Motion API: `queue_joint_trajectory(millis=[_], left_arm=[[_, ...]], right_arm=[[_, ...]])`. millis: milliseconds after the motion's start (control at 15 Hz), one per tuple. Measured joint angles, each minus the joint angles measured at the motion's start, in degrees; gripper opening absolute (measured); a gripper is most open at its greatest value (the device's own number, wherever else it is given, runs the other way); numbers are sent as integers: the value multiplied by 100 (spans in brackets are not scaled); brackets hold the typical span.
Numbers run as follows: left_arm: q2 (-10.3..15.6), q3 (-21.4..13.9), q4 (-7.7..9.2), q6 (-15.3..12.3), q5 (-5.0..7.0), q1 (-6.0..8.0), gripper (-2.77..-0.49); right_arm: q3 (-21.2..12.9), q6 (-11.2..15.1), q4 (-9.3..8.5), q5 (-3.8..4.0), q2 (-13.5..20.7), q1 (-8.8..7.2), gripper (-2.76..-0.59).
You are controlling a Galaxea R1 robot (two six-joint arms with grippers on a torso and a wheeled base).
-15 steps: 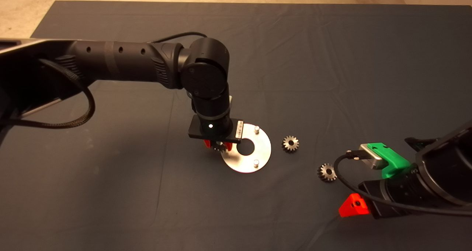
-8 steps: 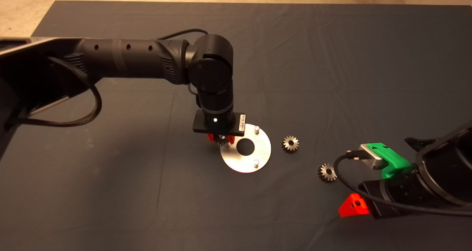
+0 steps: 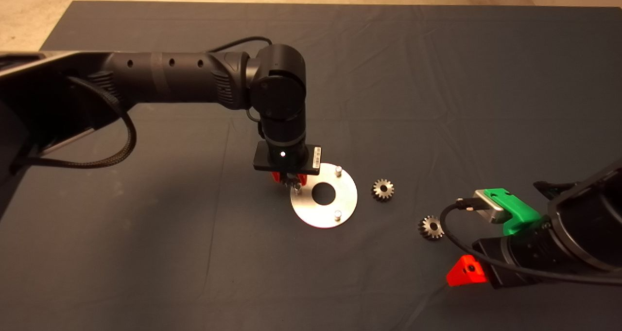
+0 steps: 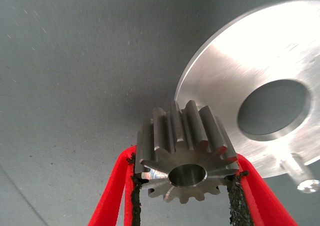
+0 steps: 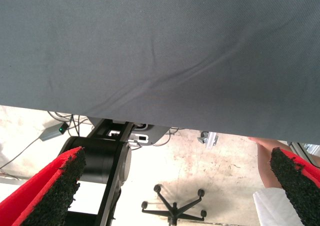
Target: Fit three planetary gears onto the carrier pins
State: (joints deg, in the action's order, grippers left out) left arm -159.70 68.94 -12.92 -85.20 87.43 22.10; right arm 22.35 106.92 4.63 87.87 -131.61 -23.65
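1. One gear [image 4: 185,158] sits clamped between the black pads [image 4: 234,198] of the left claw [image 3: 288,179], its bore facing down and unobstructed, presumably so it can slip over a peg.
2. The claw hangs over the near-left rim of the disc [image 3: 346,197], with the gear just above and beside the nearest pin [image 3: 297,191] (in the left wrist view that pin [image 4: 299,172] is hidden behind the gear, but the bore does not look lined up yet).
3. All three pins are bare: the other two stand at the far edge [image 3: 338,168] and the near edge [image 3: 337,215] of the disc.
4. Two more gears lie flat on the mat [image 3: 437,78] to the disc's right, one close by [image 3: 383,189] and one further off [image 3: 431,227] toward the right arm, both within reach for later pick-ups.
5. The right claw [image 3: 478,265] waits at the lower right, clear of the work; its fingers [image 5: 50,193] are spread wide and grip nothing.
6. My reading: the first of three installs is in hand, and a small sideways correction is needed before lowering.
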Motion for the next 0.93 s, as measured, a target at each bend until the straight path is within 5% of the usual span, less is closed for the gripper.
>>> queue_joint_trajectory(millis=[933], left_arm=[[-6,-83,-17,6,-2,-88,-239]], right_arm=[[0,0,0,0,0,0,-61]])
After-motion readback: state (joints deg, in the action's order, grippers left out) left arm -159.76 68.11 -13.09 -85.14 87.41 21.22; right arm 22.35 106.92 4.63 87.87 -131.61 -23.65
